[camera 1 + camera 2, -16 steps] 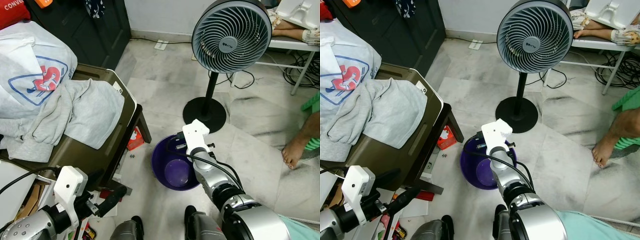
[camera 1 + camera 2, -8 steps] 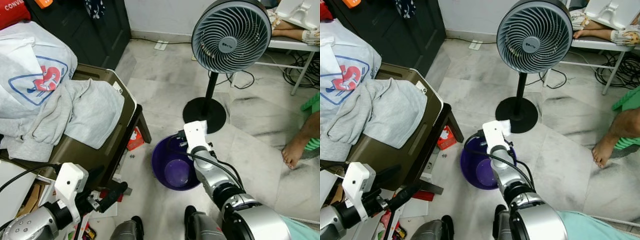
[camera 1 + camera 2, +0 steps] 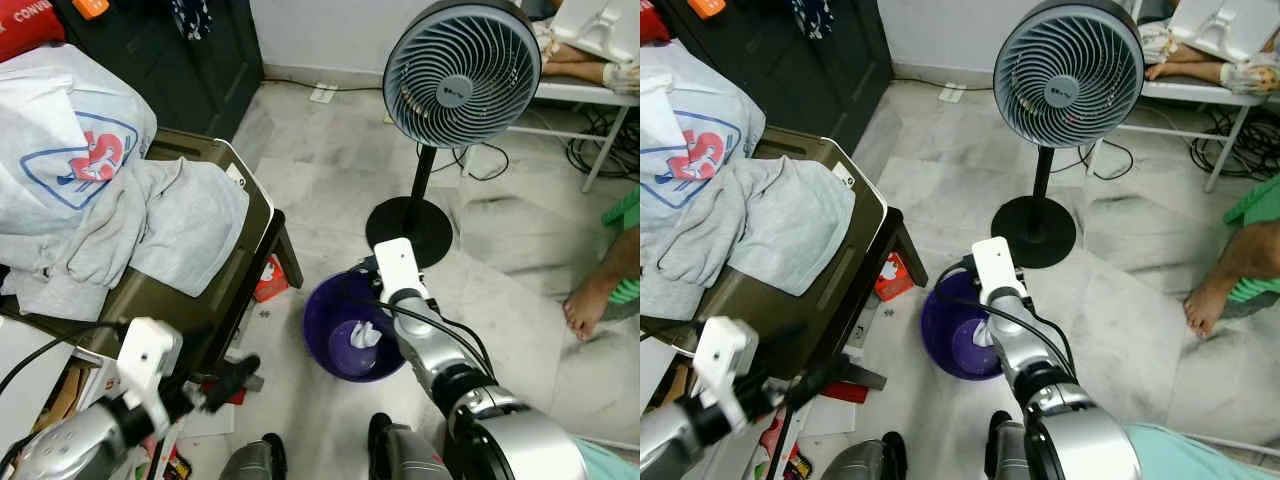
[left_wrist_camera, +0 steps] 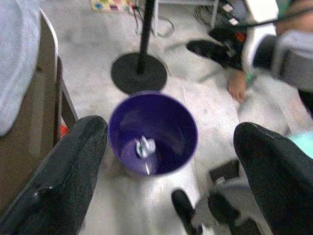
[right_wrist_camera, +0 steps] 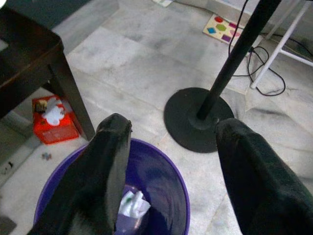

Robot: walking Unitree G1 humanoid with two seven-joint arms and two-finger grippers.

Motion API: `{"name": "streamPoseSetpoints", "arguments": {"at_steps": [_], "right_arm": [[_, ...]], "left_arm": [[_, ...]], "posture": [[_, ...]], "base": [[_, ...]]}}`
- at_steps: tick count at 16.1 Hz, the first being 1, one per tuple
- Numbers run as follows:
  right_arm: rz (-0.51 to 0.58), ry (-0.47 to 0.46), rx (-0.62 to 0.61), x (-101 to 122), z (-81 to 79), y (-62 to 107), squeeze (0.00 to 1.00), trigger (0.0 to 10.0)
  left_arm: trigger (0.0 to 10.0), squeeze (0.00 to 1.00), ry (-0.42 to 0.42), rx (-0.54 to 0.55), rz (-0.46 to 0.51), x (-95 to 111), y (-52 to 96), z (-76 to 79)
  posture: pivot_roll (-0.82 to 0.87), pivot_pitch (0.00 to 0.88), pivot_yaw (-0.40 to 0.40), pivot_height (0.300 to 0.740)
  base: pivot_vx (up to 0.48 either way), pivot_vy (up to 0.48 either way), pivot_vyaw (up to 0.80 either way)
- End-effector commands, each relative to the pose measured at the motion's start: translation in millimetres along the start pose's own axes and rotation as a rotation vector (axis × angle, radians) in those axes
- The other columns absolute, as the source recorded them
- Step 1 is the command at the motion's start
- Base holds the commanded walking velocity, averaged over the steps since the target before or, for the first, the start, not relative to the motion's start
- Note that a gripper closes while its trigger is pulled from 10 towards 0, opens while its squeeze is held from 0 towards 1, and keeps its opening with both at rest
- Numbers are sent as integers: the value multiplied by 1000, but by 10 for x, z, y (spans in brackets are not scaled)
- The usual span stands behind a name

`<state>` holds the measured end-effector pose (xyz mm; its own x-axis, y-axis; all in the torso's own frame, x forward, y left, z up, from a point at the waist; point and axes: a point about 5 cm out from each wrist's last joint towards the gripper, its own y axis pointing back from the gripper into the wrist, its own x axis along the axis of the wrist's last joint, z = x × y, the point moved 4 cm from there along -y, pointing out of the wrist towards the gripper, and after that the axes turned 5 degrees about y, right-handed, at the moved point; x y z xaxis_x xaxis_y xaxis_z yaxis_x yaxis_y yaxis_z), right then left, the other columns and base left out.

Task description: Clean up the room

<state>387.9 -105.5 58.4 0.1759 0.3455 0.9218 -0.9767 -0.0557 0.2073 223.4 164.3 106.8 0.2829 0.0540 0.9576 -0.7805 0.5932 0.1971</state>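
Purple bin (image 3: 335,345) upright, mouth upward

Open floor around purple bin (image 3: 330,345); table (image 3: 262,243) left, fan base (image 3: 409,227) behind.

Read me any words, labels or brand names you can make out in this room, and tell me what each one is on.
"CONV", cut off at the frame edge, white letters on the red item at top left.
Red letters in a blue outline on the white bag: creased, not readable.
Small logo on the fan hub: too small to read.
Red tissue box by the table leg: print too blurred.
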Motion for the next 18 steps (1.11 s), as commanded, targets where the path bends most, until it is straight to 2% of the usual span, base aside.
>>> {"name": "streamPoseSetpoints", "arguments": {"at_steps": [1,4,6,10,12,13,16,18], "right_arm": [[-4,-33,9,-55,-18,31,1000,10000],[49,-69,-2,-92,165,138,1000,10000],[77,-70,-19,-58,307,197,1000,10000],[99,-69,-68,-70,485,381,1000,10000],[98,-78,-84,-92,502,415,1000,10000],[106,-87,-126,-69,567,492,1000,10000],[98,-101,-146,-52,625,495,1000,10000],[106,-94,-131,-17,598,471,1000,10000]], "left_arm": [[10000,0,0,37,-11,-58,-17,-62],[10000,0,24,98,93,32,-281,-181],[10000,0,71,117,155,105,-440,-215],[10000,0,59,149,250,220,-619,-185],[10000,0,61,199,279,225,-638,-256],[10000,0,79,275,317,225,-641,-354],[10000,0,69,291,330,219,-686,-358],[10000,0,52,300,336,225,-711,-367]], "posture": [[108,198,67,740],[42,133,45,740],[-2,94,33,740],[-45,45,17,740],[-58,21,13,740],[-63,0,12,740],[-57,0,14,740],[-56,0,16,740]], "base": [[0,0,0],[0,0,0],[0,0,0],[0,0,0],[0,0,0],[0,0,0],[0,0,0],[0,0,0]]}}
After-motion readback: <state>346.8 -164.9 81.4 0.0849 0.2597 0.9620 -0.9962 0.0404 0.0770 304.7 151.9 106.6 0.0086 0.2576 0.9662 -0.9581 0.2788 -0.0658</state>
